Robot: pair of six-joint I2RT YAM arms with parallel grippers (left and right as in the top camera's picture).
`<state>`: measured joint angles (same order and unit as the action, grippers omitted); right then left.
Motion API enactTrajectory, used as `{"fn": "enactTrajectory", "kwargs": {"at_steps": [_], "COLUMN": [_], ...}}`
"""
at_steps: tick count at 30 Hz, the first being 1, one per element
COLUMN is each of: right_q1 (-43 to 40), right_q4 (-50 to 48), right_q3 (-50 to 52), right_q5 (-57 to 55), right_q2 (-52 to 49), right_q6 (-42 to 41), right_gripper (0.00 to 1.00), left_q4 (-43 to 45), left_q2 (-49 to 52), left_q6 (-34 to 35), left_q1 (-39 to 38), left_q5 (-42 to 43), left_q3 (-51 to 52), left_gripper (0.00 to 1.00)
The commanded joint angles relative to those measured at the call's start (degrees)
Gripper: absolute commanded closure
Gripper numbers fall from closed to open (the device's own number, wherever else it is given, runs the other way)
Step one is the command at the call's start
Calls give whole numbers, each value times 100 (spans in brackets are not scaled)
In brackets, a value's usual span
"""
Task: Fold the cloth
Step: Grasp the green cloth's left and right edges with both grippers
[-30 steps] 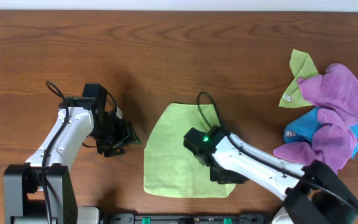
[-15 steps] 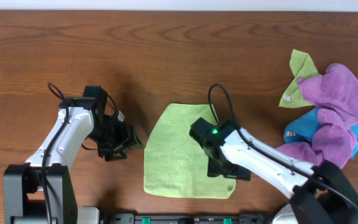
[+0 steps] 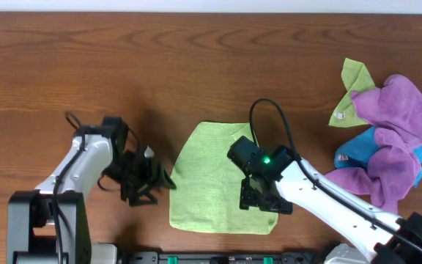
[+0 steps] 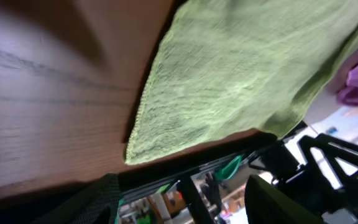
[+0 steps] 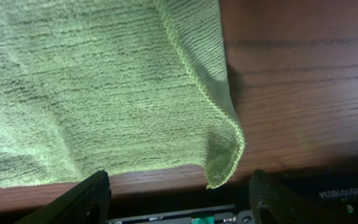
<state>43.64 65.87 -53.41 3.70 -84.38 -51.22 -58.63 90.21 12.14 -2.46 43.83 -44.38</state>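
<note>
Left claw (image 3: 160,183) and right claw (image 3: 258,202) neared the cloth's (image 3: 207,172) front corners, both wide, each needing a square pinch.

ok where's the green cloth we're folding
Overhead, the cloth lies flat at centre front of the table, left gripper just off its left edge, right gripper over its near right corner.

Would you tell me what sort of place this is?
Probably a robotics lab bench: left arm and right arm at a wooden table, with a cloth and a pile of spare cloths.
</note>
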Motion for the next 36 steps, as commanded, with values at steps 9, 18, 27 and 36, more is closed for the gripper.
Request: {"fn": "enactTrajectory", "kwargs": {"at_steps": [9, 18, 27, 36], "right_q1": [-61, -59, -59, -59], "right_q4": [-28, -24, -28, -31], "right_q3": [2, 2, 0, 2], "right_q5": [120, 240, 234, 234], "right_q2": [278, 415, 522, 522], "right_q6": [116, 116, 205, 245], "right_gripper": [28, 29, 28, 29], "left_q4": [702, 1539, 2490, 2924], "left_q2": [-35, -35, -35, -35], "left_q6": [-138, 247, 986, 1279], "left_q1": [20, 20, -96, -629], "left_q5": [662, 533, 577, 575], "left_q3": [887, 1491, 1696, 1744], "left_gripper": [34, 34, 35, 75]}}
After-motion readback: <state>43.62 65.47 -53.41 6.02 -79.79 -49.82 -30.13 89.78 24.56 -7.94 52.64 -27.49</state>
